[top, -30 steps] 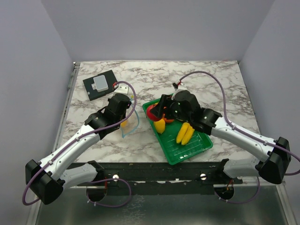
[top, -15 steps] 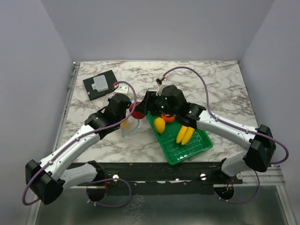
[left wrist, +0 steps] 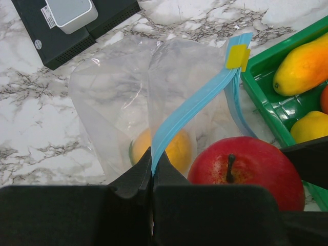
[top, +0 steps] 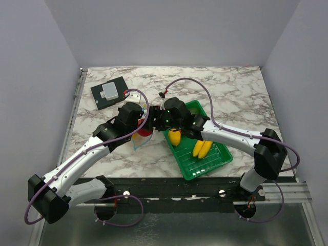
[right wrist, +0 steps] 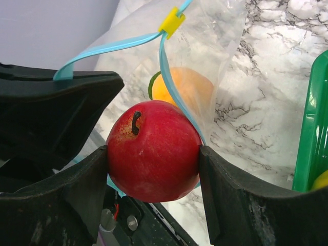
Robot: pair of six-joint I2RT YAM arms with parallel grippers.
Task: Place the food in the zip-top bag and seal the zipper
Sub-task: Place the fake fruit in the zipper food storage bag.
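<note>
- My right gripper [right wrist: 154,166] squeezes the red apple [right wrist: 154,141] between its two fingers and holds it up in the air, right at the mouth of the bag [left wrist: 107,97]
- My left gripper [left wrist: 152,177] is pressed together and pinches the blue zipper [left wrist: 197,100] on one side, so the bag hangs up and its mouth gapes
- An orange fruit [left wrist: 171,151] with a green leaf sits down inside the bag
- The apple looks wide next to the gap. If I let go off to one side, I think it could hit the blue edge, bounce off and roll over the table [top: 230,87]
- The bag is thin and floppy. If I push the apple down too hard, the strip could slip out of my left pinch and the mouth would fall shut
- A bit farther off, the green tray [top: 218,160] has the bananas [top: 202,147] and a yellow fruit [left wrist: 302,66] waiting to go in
- Farthest away, a black box [top: 109,92] lies near the back of the table, well apart from the bag
</note>
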